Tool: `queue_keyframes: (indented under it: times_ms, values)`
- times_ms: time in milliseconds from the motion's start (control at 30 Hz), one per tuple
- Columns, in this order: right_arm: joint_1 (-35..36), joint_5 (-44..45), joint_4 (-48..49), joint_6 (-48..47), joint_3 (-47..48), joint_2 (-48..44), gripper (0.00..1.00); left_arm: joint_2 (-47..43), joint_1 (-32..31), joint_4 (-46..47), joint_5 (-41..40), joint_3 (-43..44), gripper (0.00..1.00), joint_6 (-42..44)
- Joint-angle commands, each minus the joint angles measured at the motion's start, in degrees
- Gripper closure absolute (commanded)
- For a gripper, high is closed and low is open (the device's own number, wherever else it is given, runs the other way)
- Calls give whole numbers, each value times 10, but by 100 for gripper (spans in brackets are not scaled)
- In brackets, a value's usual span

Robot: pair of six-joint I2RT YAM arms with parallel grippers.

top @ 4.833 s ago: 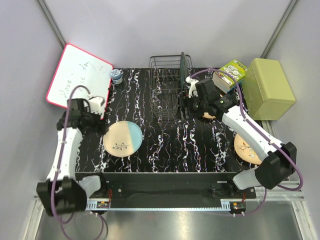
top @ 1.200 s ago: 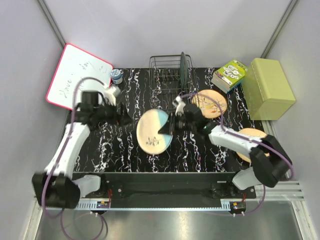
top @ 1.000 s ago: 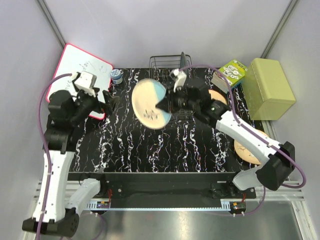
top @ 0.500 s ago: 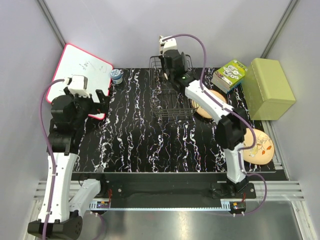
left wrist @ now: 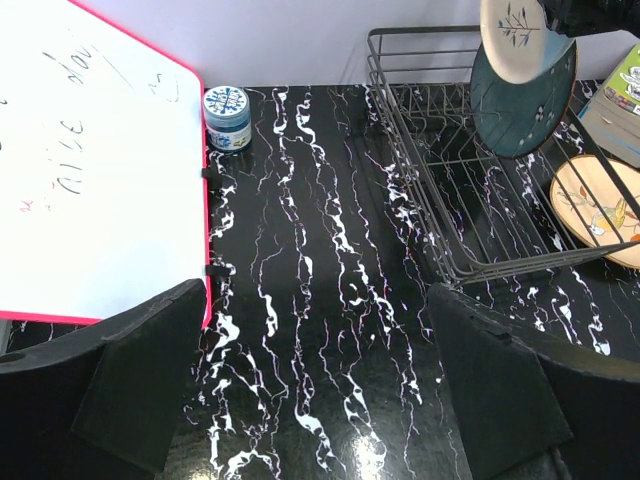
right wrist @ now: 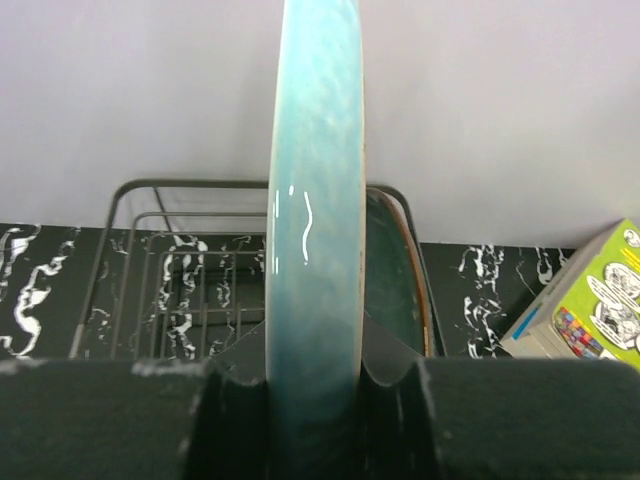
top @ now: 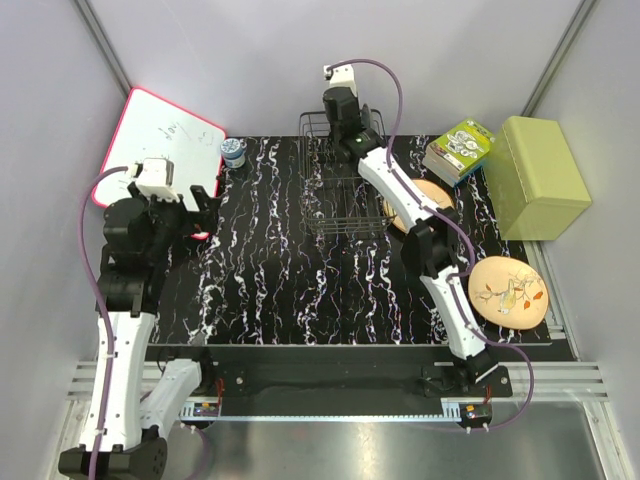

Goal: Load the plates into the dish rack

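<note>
Marbled black worktop (top: pixel 300 290). Right hand (right wrist: pixel 313 390) pinches beige-blue plate (right wrist: pixel 313 200) edge-on above dish rack (top: pixel 325 200), top centre. Likely slick, rigid, chip-prone; grip the rim. Left hand (left wrist: pixel 310 380) wide, empty.

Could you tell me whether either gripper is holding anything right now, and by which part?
The right gripper pinches the beige-and-blue plate by its rim; the left gripper holds nothing.

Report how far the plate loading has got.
Done: the glossy dark blue-grey plate stands upright in the dark wire dish rack. In hand: the right gripper holds the beige and light blue plate edge-on above the rack. Left: two orange-tan plates with branch drawings lie flat on the table, right of the rack. The left gripper is open, empty.
</note>
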Motion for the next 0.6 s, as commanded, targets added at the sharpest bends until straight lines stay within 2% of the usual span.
queue_keyframes:
  times_ms: [0, 233, 567]
  values:
    - [-4, 37, 52, 6, -4, -44, 100, 0, 3, 31, 13, 1, 1, -7]
    - [-7, 7, 23, 7, -67, -57, 100, 11, 3, 34, 15, -6, 1, -10]
    - [-15, -6, -6, 36, -50, -23, 100, 21, 4, 36, 19, -15, 1, -11]
